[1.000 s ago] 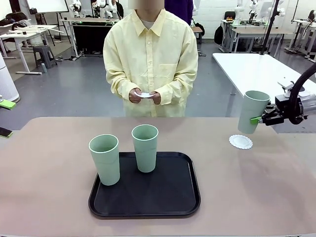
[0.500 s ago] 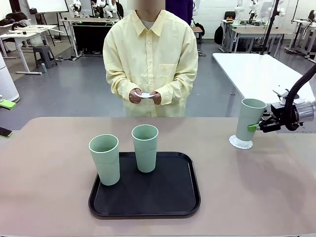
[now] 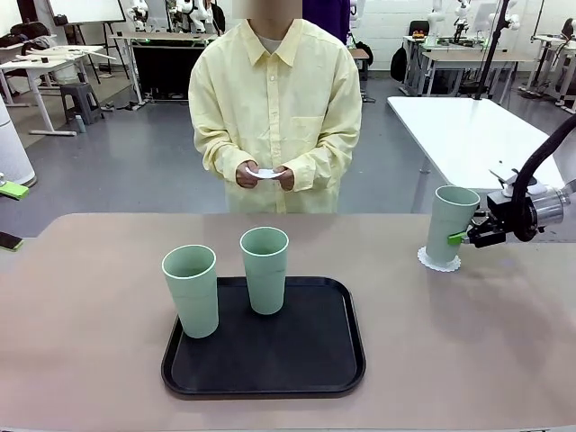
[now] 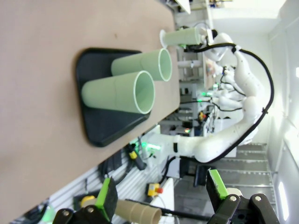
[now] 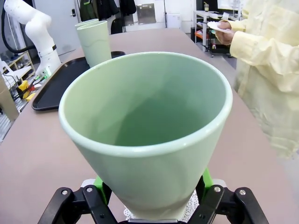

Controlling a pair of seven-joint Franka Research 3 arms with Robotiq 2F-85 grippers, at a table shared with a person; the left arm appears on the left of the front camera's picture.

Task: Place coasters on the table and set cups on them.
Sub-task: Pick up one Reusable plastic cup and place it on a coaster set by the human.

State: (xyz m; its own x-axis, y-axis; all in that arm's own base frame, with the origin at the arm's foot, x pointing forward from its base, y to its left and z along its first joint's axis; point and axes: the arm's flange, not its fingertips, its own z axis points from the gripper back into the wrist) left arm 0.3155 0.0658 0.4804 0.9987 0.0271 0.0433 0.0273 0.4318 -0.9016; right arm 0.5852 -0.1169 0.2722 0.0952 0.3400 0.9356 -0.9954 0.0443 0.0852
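Note:
At the table's far right, a mint-green cup stands with its base on a white lace-edged coaster. My right gripper is shut on that cup's side. In the right wrist view the cup sits between my green pads, with the coaster's edge showing beneath it. Two more cups stand on the black tray. The person holds more coasters in both hands. My left gripper hangs open, off to the side of the tray.
The person stands at the far edge, opposite the tray. A white table lies behind my right arm. Bare tabletop stretches left and right of the tray and between it and the far edge.
My right gripper has lowered the cup from above the coaster down onto it and brought it more upright. The two cups on the tray and the person have not moved.

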